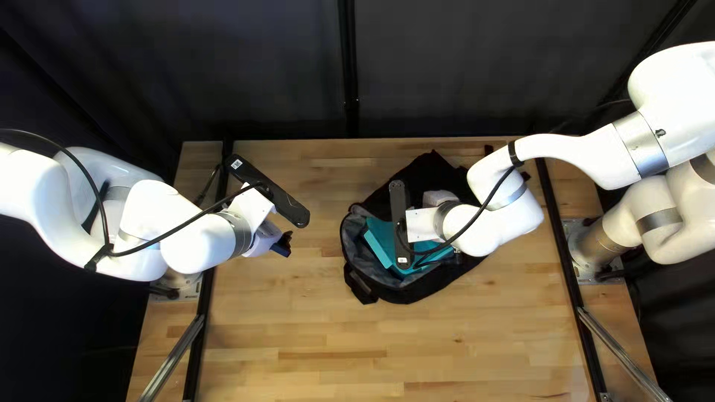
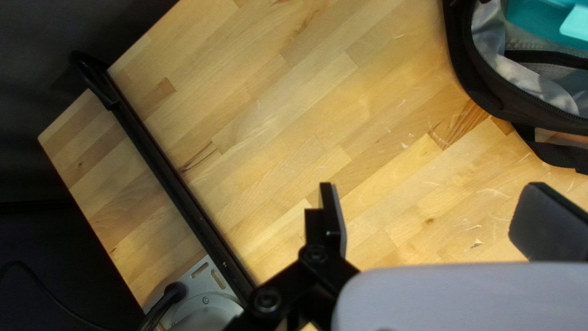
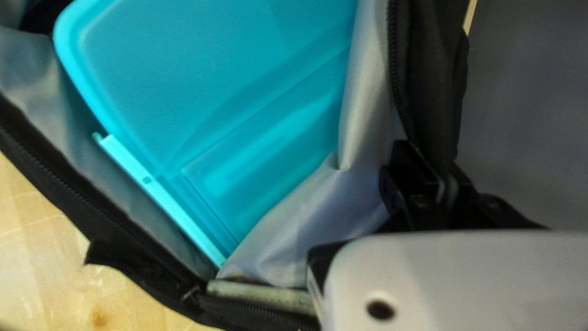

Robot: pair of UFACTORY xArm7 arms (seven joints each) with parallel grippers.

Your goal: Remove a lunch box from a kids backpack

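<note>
Seen from above in the top left view: a boxy turquoise plastic lunch box (image 1: 381, 244) lying inside an open black fabric backpack (image 1: 402, 292) with grey lining, right of centre on a striped pale-wood bench (image 1: 320, 335). Turned with its latched side toward the bench's near left; covered in part by the right arm (image 1: 491, 216), leaving the long axis impossible to confirm. Poised over the backpack, the right gripper (image 1: 438, 197); over the bench's left part, the left gripper (image 1: 283, 243). Bordered by black rails (image 1: 195, 350) on both sides and a dark curtain (image 1: 223, 74) behind, parted by a black upright post (image 1: 348, 67).

In the left wrist view, released, with fingers wide apart above scuffed, knotted wood. Glimpsed well ahead: one corner of the lunch box with a paler tab, within the backpack.

In the right wrist view, clenched on the backpack's black zippered rim (image 3: 429, 92), just beside the lunch box. Set at a slant, smooth lid (image 3: 208, 79) toward the camera, with a pale turquoise latch strip (image 3: 162, 199) along one edge, near the opposite rim.
</note>
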